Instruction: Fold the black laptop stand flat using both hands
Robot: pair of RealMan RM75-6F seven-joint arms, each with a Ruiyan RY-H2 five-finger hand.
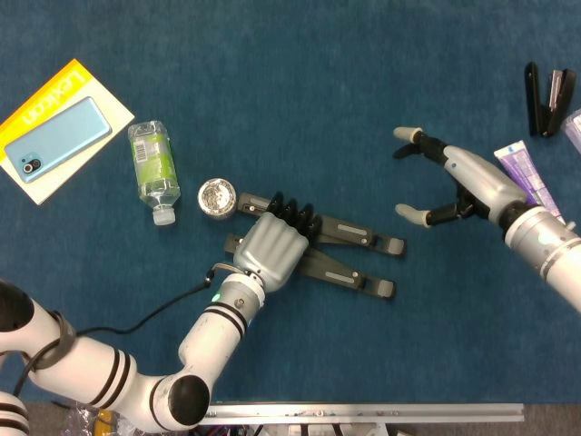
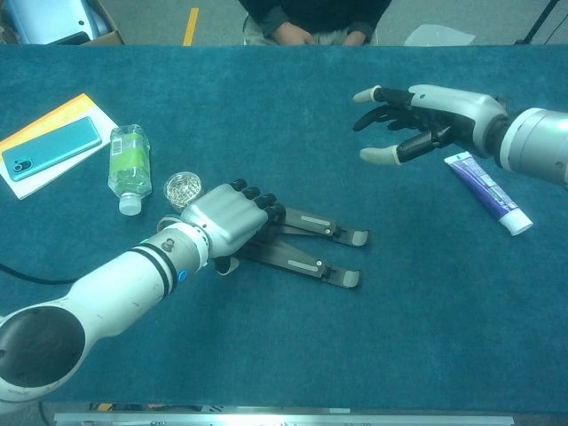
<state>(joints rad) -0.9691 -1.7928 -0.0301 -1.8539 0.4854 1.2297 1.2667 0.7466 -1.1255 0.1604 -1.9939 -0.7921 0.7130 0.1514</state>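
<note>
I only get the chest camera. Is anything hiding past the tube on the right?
Observer: Yes. From above, a black stapler lies beyond the tube, behind the right hand's wrist in your picture.
Operator: What is that black line at my left edge?
Observer: It is a cable. The head view shows it running up to the wrist of the left hand, which holds the stand.
Operator: Anything else near the stapler?
Observer: A pale thing pokes in at the right edge beside it. Too little of it shows to say what it is.
</note>
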